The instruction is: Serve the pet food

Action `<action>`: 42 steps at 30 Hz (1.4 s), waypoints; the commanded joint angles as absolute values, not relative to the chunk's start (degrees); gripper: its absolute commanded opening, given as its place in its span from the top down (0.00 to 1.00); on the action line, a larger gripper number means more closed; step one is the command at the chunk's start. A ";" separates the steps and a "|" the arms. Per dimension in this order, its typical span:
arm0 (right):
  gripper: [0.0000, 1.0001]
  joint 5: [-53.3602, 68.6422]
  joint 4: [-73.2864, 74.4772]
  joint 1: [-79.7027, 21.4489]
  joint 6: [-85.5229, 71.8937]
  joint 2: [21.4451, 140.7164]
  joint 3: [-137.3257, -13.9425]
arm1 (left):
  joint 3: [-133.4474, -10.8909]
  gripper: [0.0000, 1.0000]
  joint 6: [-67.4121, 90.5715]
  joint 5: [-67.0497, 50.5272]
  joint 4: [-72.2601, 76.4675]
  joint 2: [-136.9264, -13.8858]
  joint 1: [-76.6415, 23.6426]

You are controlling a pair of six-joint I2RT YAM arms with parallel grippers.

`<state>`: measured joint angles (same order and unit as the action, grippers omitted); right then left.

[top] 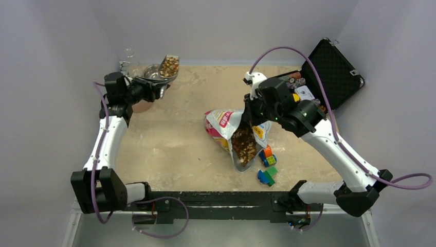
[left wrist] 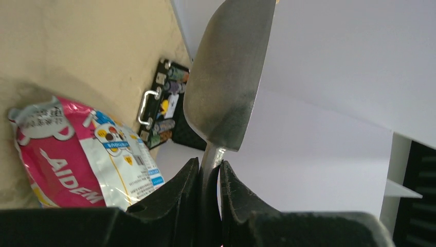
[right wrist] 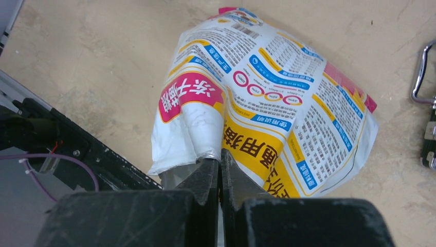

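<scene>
Left pincer (left wrist: 210,163) grips a scoop (left wrist: 226,77) of kibble (top: 169,66), right pincer (right wrist: 220,159) pinches the bag (right wrist: 277,87).

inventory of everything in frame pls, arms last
bag: 1, white, yellow and pink-red, table centre, mouth open toward the near edge
kibble: many, brown, in the bag mouth; more heaped in the scoop
scoop: 1, grey metal, held over the bowl
bowl: 1, silver metal, far left corner
glass flask: 1, clear, left of the bowl
case: 1, black, open, far right
poker chips: rows, mixed colours, inside the case
toy blocks: about four, red-orange, blue, green, right of the bag mouth
table: 1, beige
left gripper: shut on the scoop handle
right gripper: shut on the bag edge
</scene>
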<state>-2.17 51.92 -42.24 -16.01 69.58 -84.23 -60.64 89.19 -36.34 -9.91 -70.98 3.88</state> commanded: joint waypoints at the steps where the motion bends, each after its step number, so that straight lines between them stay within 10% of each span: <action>1: 1.00 3.31 44.93 -42.03 -16.16 72.79 -92.83 | -64.84 1.00 84.85 -40.35 -5.47 -75.01 11.37; 42: 1.00 0.75 43.17 -41.63 -13.39 75.41 -94.27 | -86.06 1.00 90.02 -36.91 -19.19 -108.39 17.75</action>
<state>1.06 51.46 -41.71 -13.85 75.81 -90.65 -81.65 87.61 -36.53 -18.76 -107.70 17.26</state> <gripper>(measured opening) 0.010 0.233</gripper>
